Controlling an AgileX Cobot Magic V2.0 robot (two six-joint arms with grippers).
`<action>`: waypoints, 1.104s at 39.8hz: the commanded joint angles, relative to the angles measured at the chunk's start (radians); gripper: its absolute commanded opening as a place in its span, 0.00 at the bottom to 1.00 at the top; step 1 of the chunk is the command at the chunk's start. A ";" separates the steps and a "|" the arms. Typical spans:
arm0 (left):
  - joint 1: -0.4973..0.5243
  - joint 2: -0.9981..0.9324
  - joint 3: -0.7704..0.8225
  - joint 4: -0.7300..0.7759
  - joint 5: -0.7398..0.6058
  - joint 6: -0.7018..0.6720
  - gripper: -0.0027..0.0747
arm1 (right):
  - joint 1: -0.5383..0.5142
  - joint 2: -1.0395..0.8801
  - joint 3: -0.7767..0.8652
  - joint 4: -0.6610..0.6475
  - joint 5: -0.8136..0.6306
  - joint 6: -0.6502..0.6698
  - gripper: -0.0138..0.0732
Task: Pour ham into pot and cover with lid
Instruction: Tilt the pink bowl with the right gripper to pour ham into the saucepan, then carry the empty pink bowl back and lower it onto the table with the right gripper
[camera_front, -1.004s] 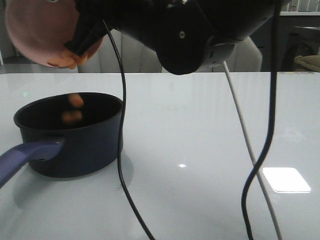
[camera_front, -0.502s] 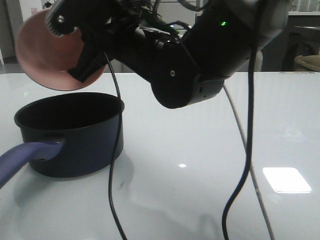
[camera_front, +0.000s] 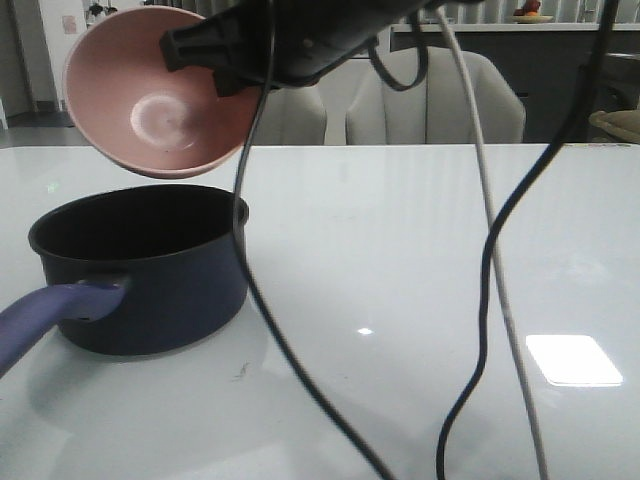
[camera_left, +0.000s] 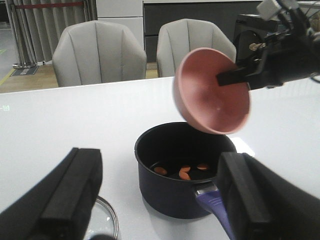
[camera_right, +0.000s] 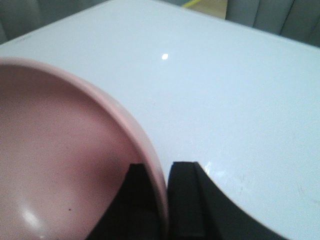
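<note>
The navy pot stands at the table's left with its purple handle pointing toward me. In the left wrist view the pot holds the orange ham chunks on its black bottom. My right gripper is shut on the rim of the empty pink bowl, which hangs tilted above the pot; the rim sits between the fingers in the right wrist view. My left gripper is open and empty, short of the pot. The lid lies flat beside the pot; only part of its steel rim shows.
Black and white cables hang from the right arm across the table's middle. Grey chairs stand behind the table's far edge. A bright light patch lies on the white table at the right.
A second ago ham was falling from the tipped bowl into the pot. The right arm has since come down and turned the bowl back, so its empty inside faces the front camera.
</note>
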 joint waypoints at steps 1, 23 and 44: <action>-0.008 -0.019 -0.024 -0.007 -0.086 -0.007 0.69 | -0.065 -0.114 -0.036 0.003 0.114 0.008 0.31; -0.008 -0.019 -0.024 -0.007 -0.086 -0.007 0.69 | -0.537 -0.155 -0.027 -0.160 0.734 0.170 0.32; -0.008 -0.019 -0.024 -0.007 -0.086 -0.007 0.69 | -0.614 0.039 -0.026 -0.217 0.835 0.174 0.33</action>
